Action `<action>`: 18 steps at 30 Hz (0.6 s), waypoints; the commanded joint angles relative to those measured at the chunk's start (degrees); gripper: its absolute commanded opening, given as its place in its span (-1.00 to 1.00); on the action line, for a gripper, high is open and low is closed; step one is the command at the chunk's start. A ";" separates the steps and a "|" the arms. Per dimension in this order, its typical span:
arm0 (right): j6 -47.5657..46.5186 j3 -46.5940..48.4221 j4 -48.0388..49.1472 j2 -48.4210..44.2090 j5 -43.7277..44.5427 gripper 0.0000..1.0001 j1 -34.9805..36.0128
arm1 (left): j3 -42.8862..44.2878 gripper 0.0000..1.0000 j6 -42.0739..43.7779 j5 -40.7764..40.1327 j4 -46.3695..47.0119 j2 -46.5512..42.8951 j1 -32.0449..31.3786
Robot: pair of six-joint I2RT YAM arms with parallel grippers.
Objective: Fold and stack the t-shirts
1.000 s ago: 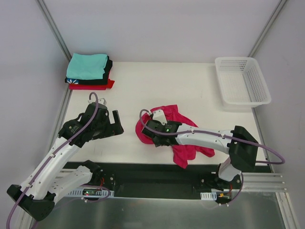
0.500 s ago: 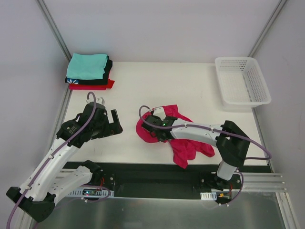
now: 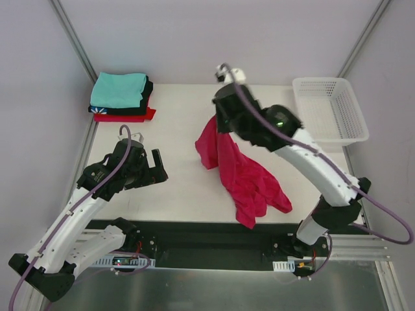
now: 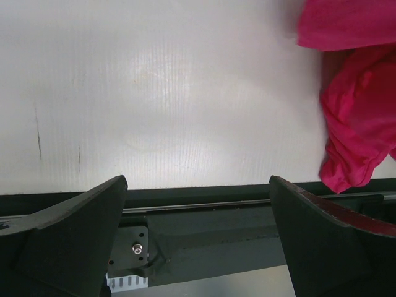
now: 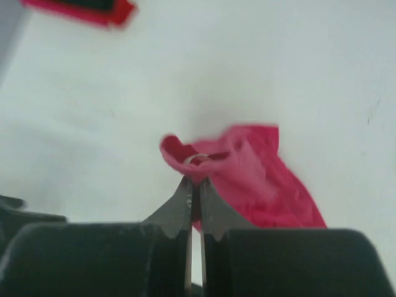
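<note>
A crimson-pink t-shirt (image 3: 240, 175) hangs from my right gripper (image 3: 222, 120), which is raised above the middle of the table and shut on a pinch of its cloth (image 5: 204, 162). The shirt's lower part trails down to the table near the front edge (image 4: 356, 124). A folded stack of t-shirts, teal on top (image 3: 118, 89) over black and red (image 3: 123, 116), sits at the back left corner; its red edge (image 5: 86, 11) shows in the right wrist view. My left gripper (image 3: 150, 170) hovers left of the hanging shirt, open, with nothing between its fingers (image 4: 74, 229).
A white mesh basket (image 3: 329, 110) stands at the back right. The dark rail (image 4: 204, 216) runs along the table's near edge below my left gripper. White walls enclose the table on three sides.
My right gripper shut on the crimson-pink shirt where it lay crumpled, then rose and swung toward the back, lifting the cloth off the table. The left arm stayed put.
</note>
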 commanded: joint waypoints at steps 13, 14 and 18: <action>-5.27 8.61 4.00 -14.45 -23.11 -0.99 -14.73 | 0.90 0.98 -0.23 2.54 -0.14 -0.97 0.63; -5.36 7.91 4.09 -14.19 -23.29 -0.99 -14.81 | 1.08 0.98 -0.23 2.62 -0.23 -0.97 0.63; -6.67 4.05 4.88 -13.66 -22.86 -0.99 -16.04 | 1.25 0.98 -0.05 2.63 -0.23 -0.88 0.63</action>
